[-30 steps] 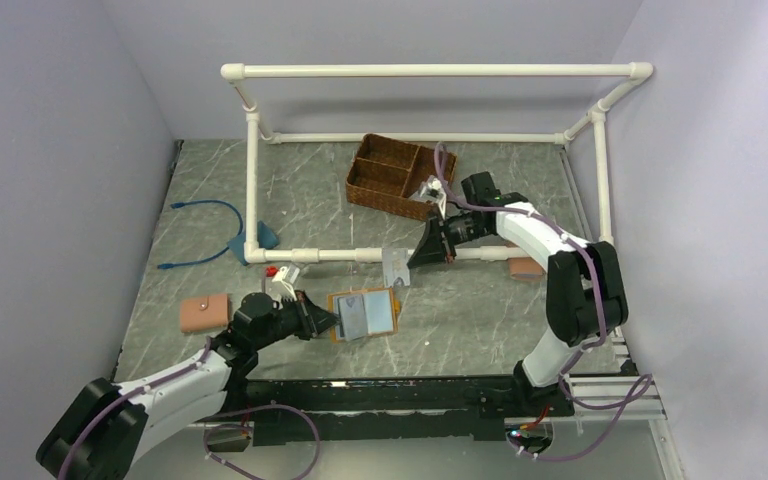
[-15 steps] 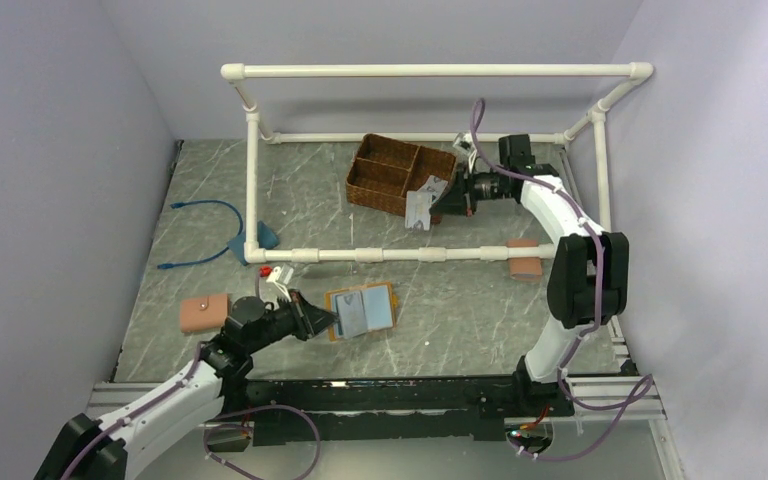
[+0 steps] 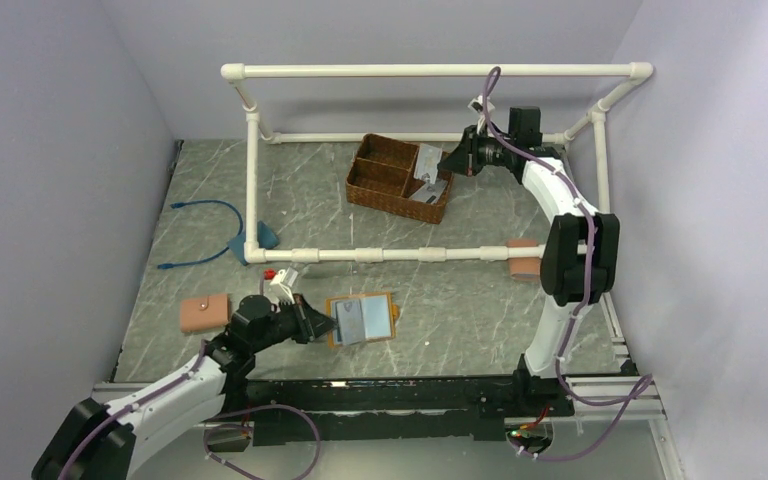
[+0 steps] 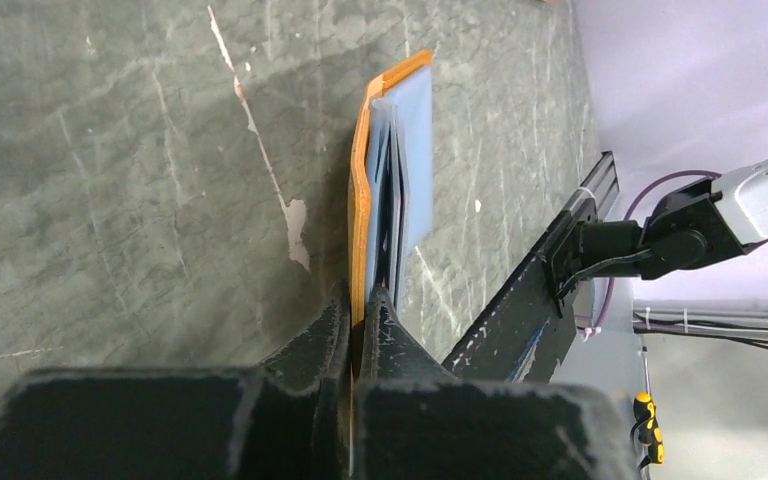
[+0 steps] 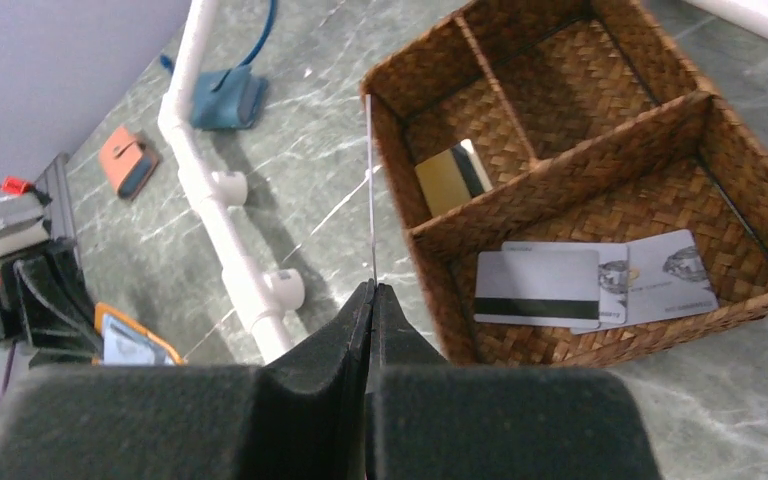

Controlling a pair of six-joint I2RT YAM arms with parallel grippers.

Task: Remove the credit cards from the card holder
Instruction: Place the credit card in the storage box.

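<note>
The mustard-orange card holder (image 3: 362, 318) lies open on the table, its pale blue slots facing up. My left gripper (image 3: 322, 322) is shut on its left edge; the left wrist view shows the jaws (image 4: 362, 300) pinching the orange leather of the holder (image 4: 400, 150). My right gripper (image 3: 452, 163) is shut on one credit card (image 3: 428, 163) and holds it above the wicker basket (image 3: 360, 180). The right wrist view shows that card (image 5: 370, 190) edge-on as a thin line between my fingertips (image 5: 372, 290). Three grey-white cards (image 5: 545, 285) lie in the basket's near compartment.
A gold card (image 5: 452, 172) lies in another basket compartment. A white pipe frame (image 3: 380, 254) crosses the table between the holder and the basket. A pink-salmon wallet (image 3: 204, 312) lies at the left, a pinkish-brown wallet (image 3: 526, 264) by the frame's right end, a blue cable (image 3: 205, 235) at the back left.
My right gripper has carried the card from above the front pipe back and to the right, over the basket. My left gripper has kept its hold on the card holder.
</note>
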